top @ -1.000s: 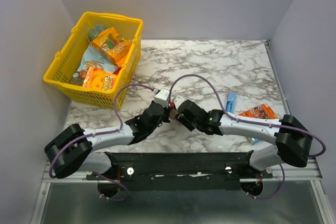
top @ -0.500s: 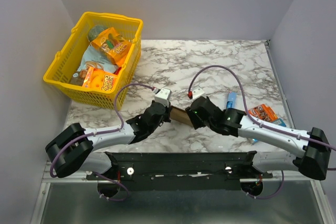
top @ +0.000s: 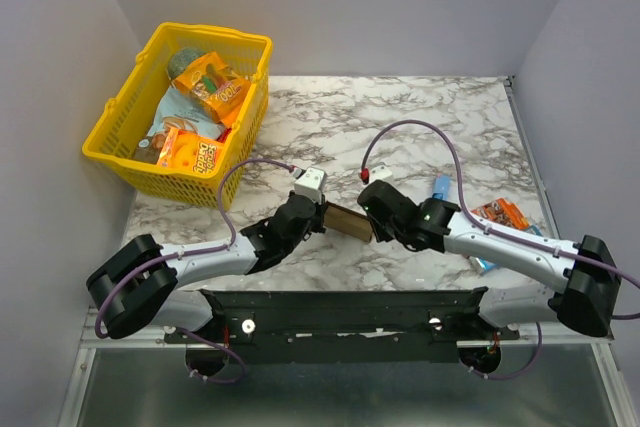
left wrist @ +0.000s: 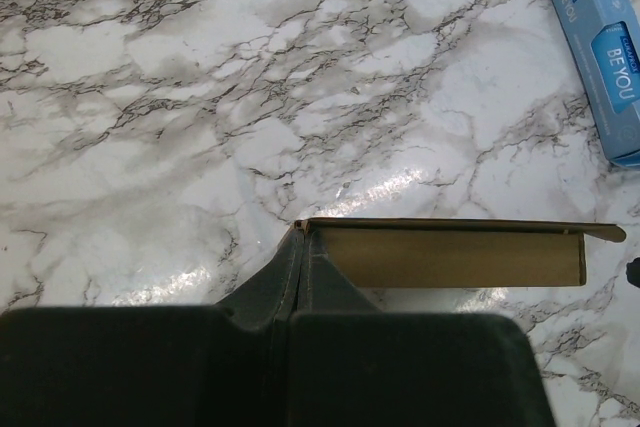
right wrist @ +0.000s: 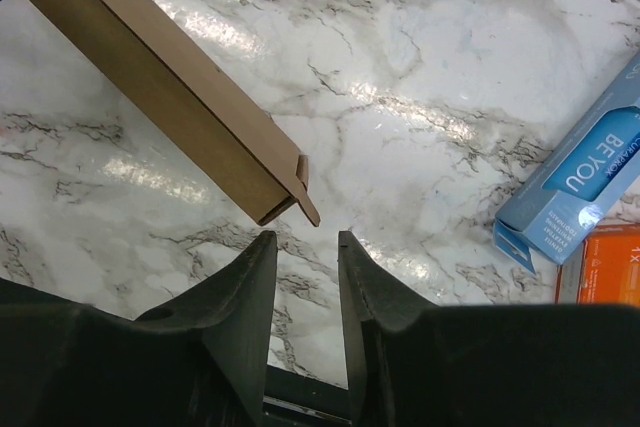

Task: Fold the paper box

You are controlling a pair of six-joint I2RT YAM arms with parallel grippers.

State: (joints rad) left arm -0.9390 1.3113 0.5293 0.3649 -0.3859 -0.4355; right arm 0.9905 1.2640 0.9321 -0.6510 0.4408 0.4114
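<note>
The paper box (left wrist: 450, 257) is an opened-up brown cardboard sleeve, held level above the marble table. My left gripper (left wrist: 300, 235) is shut on its left end, fingers pressed together on the cardboard edge. From the top view the box (top: 348, 221) bridges the left gripper (top: 322, 215) and the right gripper (top: 373, 230). In the right wrist view the box (right wrist: 170, 87) runs in from the upper left, and its small end flap hangs just beyond my right gripper (right wrist: 306, 239). That gripper is open, and nothing lies between its fingers.
A yellow basket (top: 120, 137) with snack packets stands at the back left. A slim blue packet (top: 440, 187) (right wrist: 575, 182) lies to the right of the grippers. An orange snack packet (top: 495, 214) (right wrist: 605, 267) lies beside it, near the right arm.
The right arm has stretched out to the right, and its gripper has drawn back off the box's end. Its jaws opened wide, then narrowed. The left arm has stayed still.
</note>
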